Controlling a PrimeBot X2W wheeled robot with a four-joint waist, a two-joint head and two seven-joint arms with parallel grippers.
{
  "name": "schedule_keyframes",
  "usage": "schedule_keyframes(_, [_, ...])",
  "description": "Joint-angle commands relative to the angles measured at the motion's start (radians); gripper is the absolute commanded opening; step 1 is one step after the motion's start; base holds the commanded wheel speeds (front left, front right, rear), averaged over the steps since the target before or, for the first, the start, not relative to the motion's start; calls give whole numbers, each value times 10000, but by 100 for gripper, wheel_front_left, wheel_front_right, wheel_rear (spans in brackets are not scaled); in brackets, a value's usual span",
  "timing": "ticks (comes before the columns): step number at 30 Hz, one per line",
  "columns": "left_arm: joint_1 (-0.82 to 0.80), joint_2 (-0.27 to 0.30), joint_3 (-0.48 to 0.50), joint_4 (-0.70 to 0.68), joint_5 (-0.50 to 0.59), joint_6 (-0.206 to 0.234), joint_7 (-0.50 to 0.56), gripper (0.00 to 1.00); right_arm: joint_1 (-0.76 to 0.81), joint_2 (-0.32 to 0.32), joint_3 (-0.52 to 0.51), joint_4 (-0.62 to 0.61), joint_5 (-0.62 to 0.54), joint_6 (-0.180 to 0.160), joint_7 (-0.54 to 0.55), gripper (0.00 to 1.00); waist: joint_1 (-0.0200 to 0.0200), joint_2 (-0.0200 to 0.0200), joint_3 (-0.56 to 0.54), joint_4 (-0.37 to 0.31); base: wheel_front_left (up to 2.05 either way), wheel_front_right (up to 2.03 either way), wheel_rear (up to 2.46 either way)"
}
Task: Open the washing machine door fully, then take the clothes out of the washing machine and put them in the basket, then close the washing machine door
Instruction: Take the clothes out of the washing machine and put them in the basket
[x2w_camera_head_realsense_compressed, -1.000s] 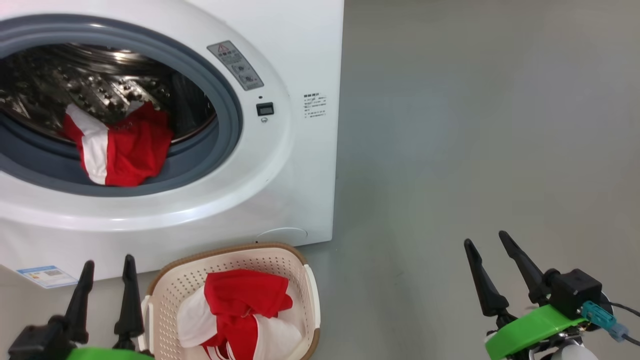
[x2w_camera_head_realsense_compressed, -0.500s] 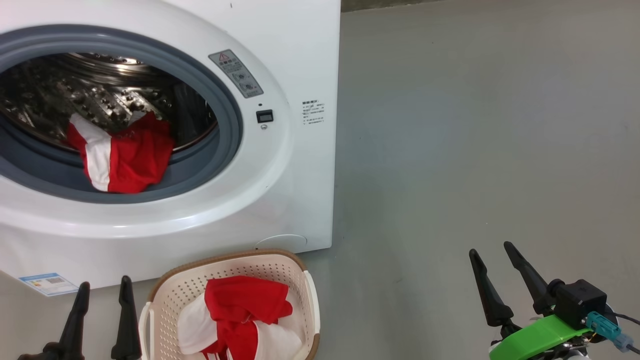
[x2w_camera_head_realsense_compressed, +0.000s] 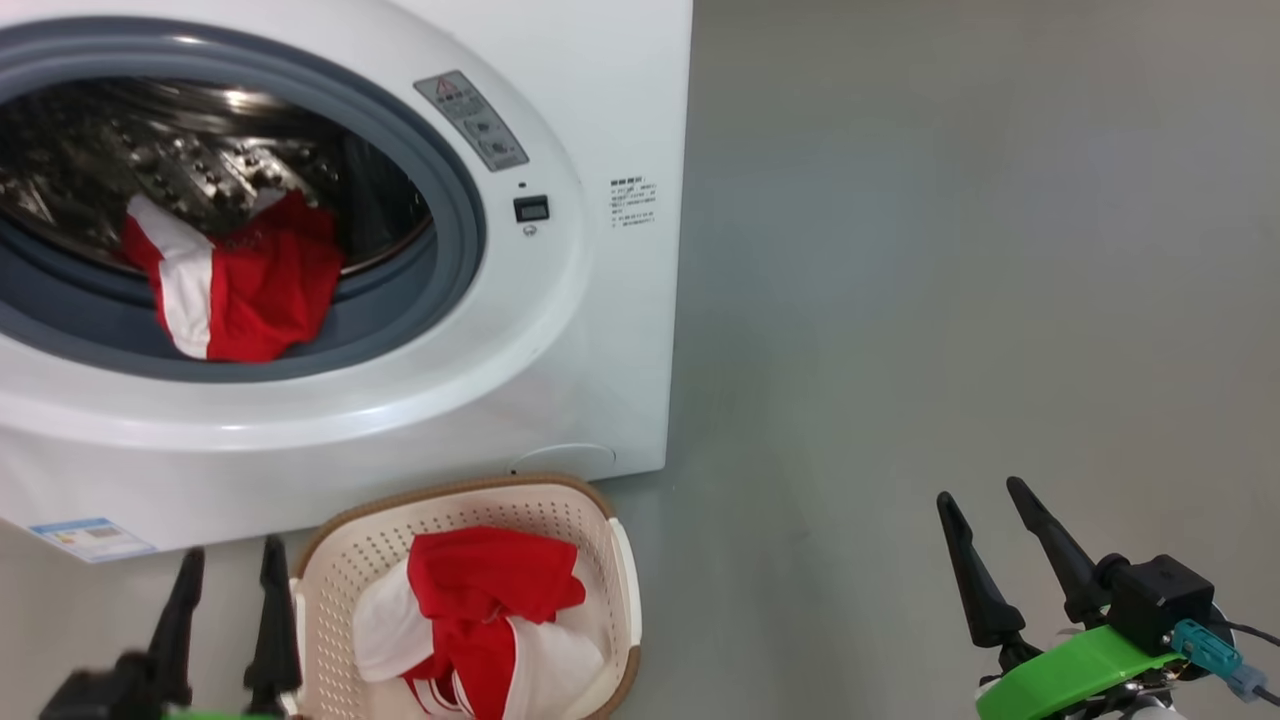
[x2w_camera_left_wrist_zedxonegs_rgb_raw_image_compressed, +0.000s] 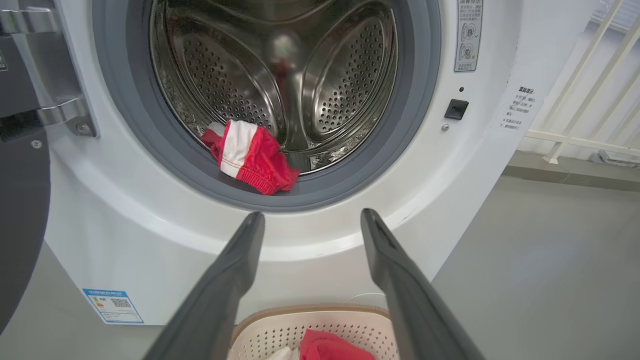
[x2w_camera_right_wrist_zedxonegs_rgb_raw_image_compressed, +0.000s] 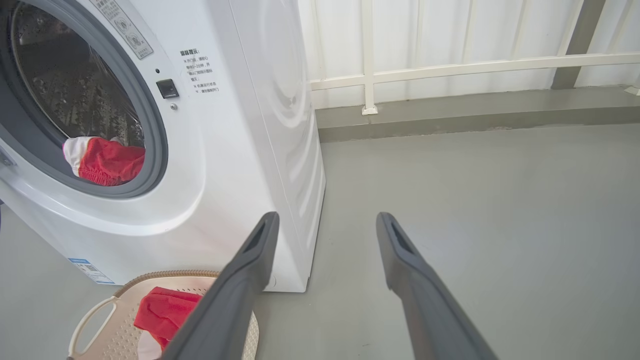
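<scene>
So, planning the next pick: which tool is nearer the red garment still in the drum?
Left. The left tool sits below the red garment, beside the basket; the right tool is well off to the robot's right, over bare floor.

Right gripper (x2w_camera_head_realsense_compressed: 980, 490), 4 o'clock in head view: two long matte-black fingers (x2w_camera_head_realsense_compressed: 975, 585) tapering to blunt points, on a bright green plastic bracket (x2w_camera_head_realsense_compressed: 1080, 670), boxy black module (x2w_camera_head_realsense_compressed: 1155, 595) at the bracket's 1 o'clock with a teal plug (x2w_camera_head_realsense_compressed: 1205, 642) and thin dark cable (x2w_camera_head_realsense_compressed: 1250, 628). Left gripper (x2w_camera_head_realsense_compressed: 232, 547), 7 o'clock: same black tapered fingers, blurred black base, green sliver beneath. Right wrist view close up: fingers look smooth dark grey, shallow recessed slot (x2w_camera_right_wrist_zedxonegs_rgb_raw_image_compressed: 399, 238) on each inner face near the tip.
</scene>
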Motion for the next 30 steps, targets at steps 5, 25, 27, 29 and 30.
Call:
schedule_keyframes(5, [-1996, 556, 192, 899, 215, -29, -53, 100, -594, 75, 360, -307, -62, 16, -72, 100, 0, 0, 830, -22, 0, 0, 0])
schedule_keyframes(25, [-8114, 2088, 531, 6216, 749, 462, -53, 100, -2124, 557, 696, -421, -270, 16, -72, 100, 0, 0, 2973, -382, 0, 0, 0])
schedule_keyframes(27, [-8419, 2237, 579, 6527, 798, 526, -53, 100, -2188, 581, 742, -417, -278, 16, -72, 100, 0, 0, 3053, -418, 0, 0, 0])
schedule_keyframes(29, [-8664, 2321, 661, 6743, 767, 521, -53, 100, -2245, 604, 778, -419, -283, 16, -72, 100, 0, 0, 3122, -447, 0, 0, 0])
schedule_keyframes(30, [-8770, 2379, 705, 6856, 761, 532, -53, 100, -2268, 615, 792, -418, -284, 16, -72, 100, 0, 0, 3150, -460, 0, 0, 0])
